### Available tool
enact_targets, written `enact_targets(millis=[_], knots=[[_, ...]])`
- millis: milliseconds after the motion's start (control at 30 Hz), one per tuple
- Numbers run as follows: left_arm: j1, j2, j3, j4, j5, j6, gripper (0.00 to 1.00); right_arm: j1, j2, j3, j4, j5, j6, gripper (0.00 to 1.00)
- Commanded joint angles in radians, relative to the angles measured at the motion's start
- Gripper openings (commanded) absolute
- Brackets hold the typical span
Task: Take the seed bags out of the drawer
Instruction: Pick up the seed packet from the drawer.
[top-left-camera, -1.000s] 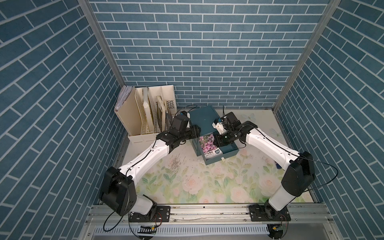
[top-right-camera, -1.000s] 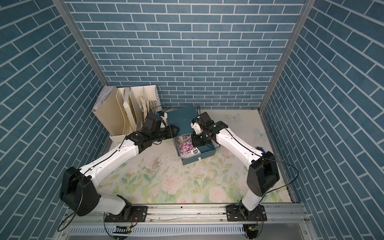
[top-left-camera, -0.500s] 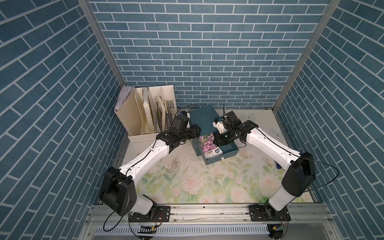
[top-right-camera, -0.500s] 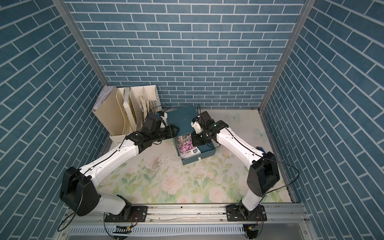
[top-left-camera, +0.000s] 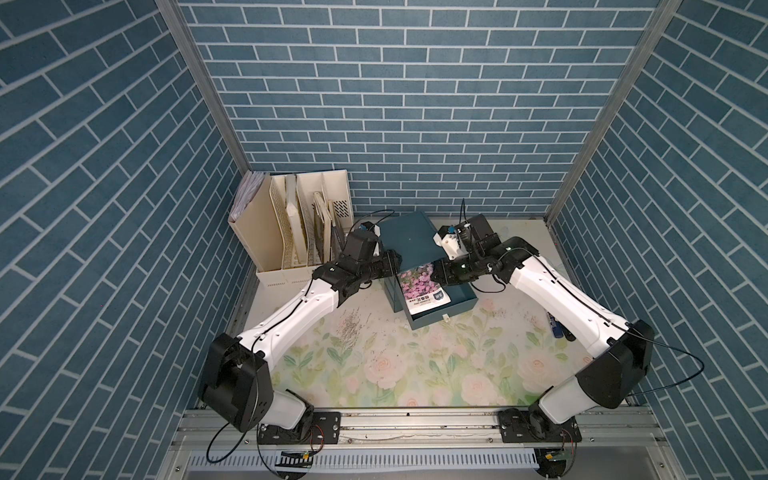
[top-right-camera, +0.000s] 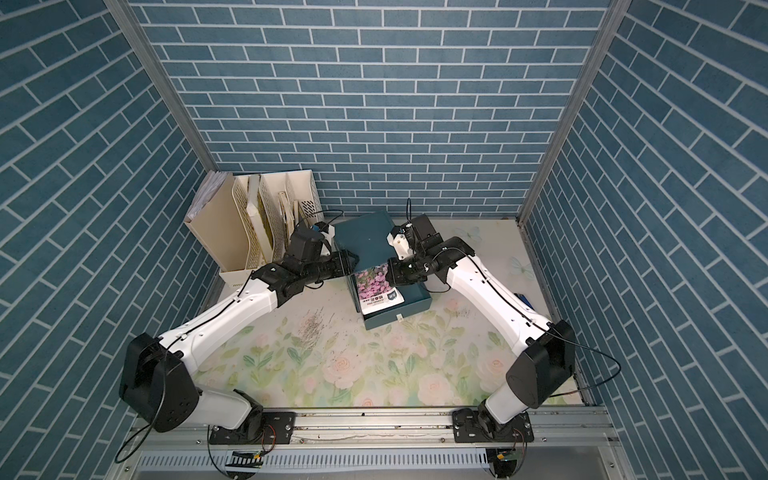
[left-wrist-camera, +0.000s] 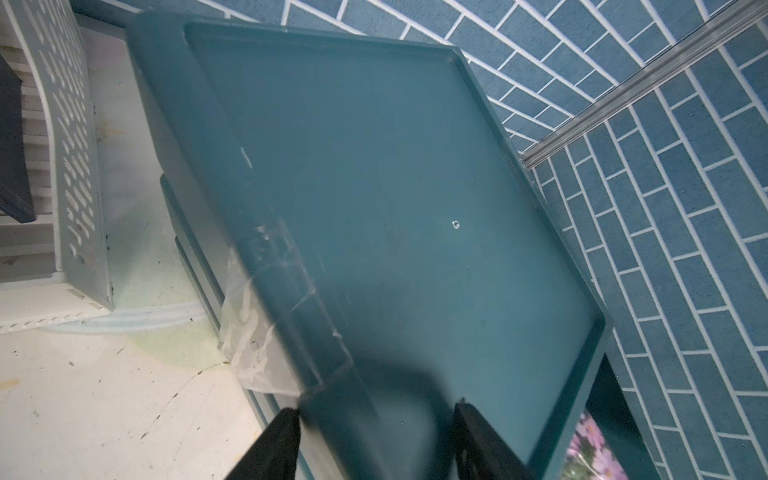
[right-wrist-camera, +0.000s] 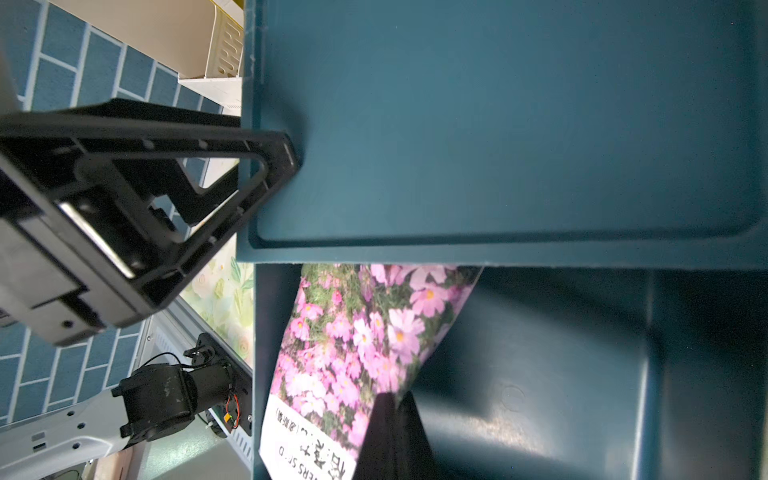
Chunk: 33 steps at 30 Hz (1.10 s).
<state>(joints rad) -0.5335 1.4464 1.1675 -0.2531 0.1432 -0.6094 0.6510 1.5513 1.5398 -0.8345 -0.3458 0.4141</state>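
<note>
While the right gripper (right-wrist-camera: 390, 405) pinches the purple-pink seed bag (right-wrist-camera: 353, 332), no bag is out of the drawer (top-left-camera: 444, 311) yet.
Right gripper: jaws closed flat on the bag's side edge, up at the mouth of the open drawer. Left gripper (left-wrist-camera: 376, 415): jaws set astride the front top corner of the teal drawer cabinet (top-left-camera: 409, 241), part open, reads as bracing. Bag lies inside the drawer, far end tucked under the cabinet top. Long axis runs along the drawer's pull line, slightly skewed. Flower-photo end points back into the cabinet, white label end toward the drawer front and the robot. No bag seen on the floral bench (top-left-camera: 415, 365). Other bags not visible; cannot tell whether they sit under this one. Judged: drawer opened, first lift-out under way, all removals left.
</note>
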Motion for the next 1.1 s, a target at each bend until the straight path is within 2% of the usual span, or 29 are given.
enact_targets(millis=[0,433,700,1067], knots=[[-0.008,0.014,-0.026,-0.117,-0.007,0.031,0.62,-0.01,-0.068,0.036,-0.015,-0.024,0.015,0.0],[-0.009,0.014,-0.024,-0.123,-0.013,0.032,0.62,-0.045,-0.179,0.056,-0.136,-0.017,0.026,0.0],[-0.008,0.023,-0.014,-0.124,-0.012,0.033,0.62,-0.083,-0.208,0.132,-0.235,0.024,0.018,0.0],[-0.008,0.025,-0.016,-0.132,-0.007,0.034,0.62,-0.252,-0.211,0.208,-0.288,0.063,-0.034,0.0]])
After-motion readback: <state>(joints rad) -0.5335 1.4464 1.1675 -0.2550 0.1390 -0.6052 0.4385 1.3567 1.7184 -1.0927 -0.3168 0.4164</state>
